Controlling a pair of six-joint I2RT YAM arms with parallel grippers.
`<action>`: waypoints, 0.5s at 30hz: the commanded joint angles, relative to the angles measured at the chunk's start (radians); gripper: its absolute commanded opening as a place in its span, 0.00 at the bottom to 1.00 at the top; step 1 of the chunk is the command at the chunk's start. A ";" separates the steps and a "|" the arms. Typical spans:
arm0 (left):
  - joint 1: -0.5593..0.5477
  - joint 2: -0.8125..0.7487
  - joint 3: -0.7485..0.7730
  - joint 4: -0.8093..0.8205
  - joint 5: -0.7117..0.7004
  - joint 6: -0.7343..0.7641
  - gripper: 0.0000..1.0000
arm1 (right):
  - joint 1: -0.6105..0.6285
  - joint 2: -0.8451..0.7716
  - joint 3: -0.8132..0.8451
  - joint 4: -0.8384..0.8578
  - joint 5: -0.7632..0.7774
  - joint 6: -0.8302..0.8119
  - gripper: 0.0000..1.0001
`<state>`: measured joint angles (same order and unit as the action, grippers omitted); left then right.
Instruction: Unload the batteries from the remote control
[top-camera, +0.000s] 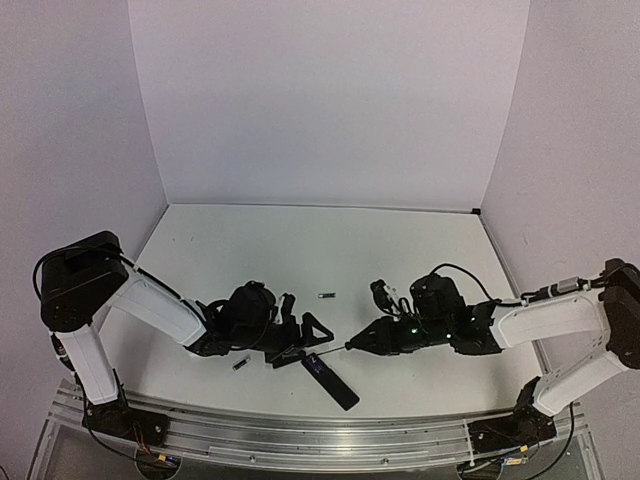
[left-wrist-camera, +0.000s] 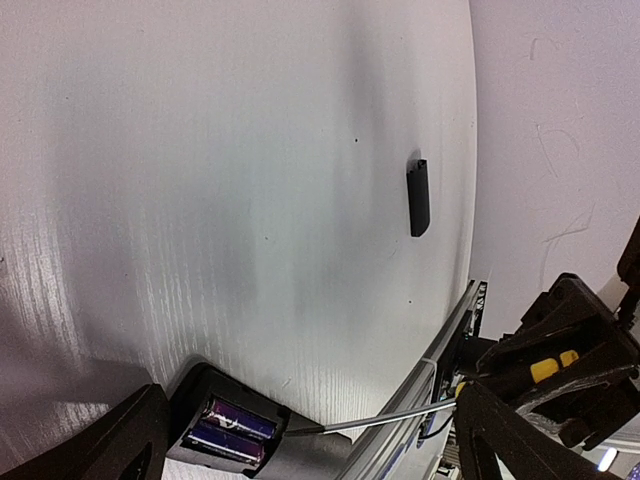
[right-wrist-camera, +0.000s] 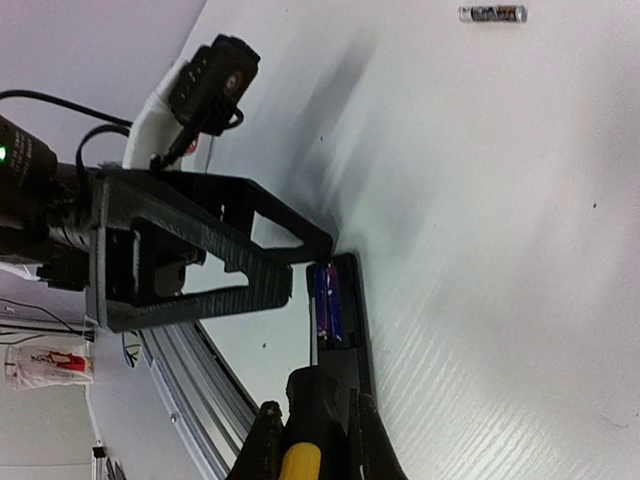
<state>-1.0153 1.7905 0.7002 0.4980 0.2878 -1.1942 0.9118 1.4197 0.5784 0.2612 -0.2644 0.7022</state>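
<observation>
The black remote control (top-camera: 333, 380) lies slanted near the front edge, its compartment end between the wide-open fingers of my left gripper (top-camera: 298, 338). Two purple batteries (left-wrist-camera: 228, 428) sit side by side in the open compartment, also seen in the right wrist view as batteries (right-wrist-camera: 328, 303). My right gripper (right-wrist-camera: 315, 418) is shut on the black-and-yellow handle of a screwdriver (right-wrist-camera: 305, 455). The screwdriver's thin shaft (left-wrist-camera: 385, 417) reaches the compartment's edge next to the batteries. One loose battery (top-camera: 326, 295) lies on the table behind the remote, another loose battery (top-camera: 240, 364) under the left arm.
A small flat black cover (left-wrist-camera: 419, 196) lies on the white table further out. The aluminium rail (top-camera: 320, 432) runs along the near edge, close to the remote. White walls enclose the table on three sides.
</observation>
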 joint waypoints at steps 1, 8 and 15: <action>-0.009 0.003 -0.032 -0.131 0.009 0.005 1.00 | 0.020 -0.005 0.053 -0.098 -0.048 -0.038 0.00; -0.009 0.003 -0.033 -0.130 0.009 0.006 0.99 | 0.024 0.008 0.066 -0.162 -0.047 -0.056 0.00; -0.009 0.007 -0.031 -0.127 0.017 0.008 0.99 | 0.034 0.064 0.095 -0.149 -0.012 -0.056 0.00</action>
<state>-1.0157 1.7889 0.6987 0.4976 0.2921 -1.1942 0.9338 1.4395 0.6242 0.1302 -0.2953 0.6616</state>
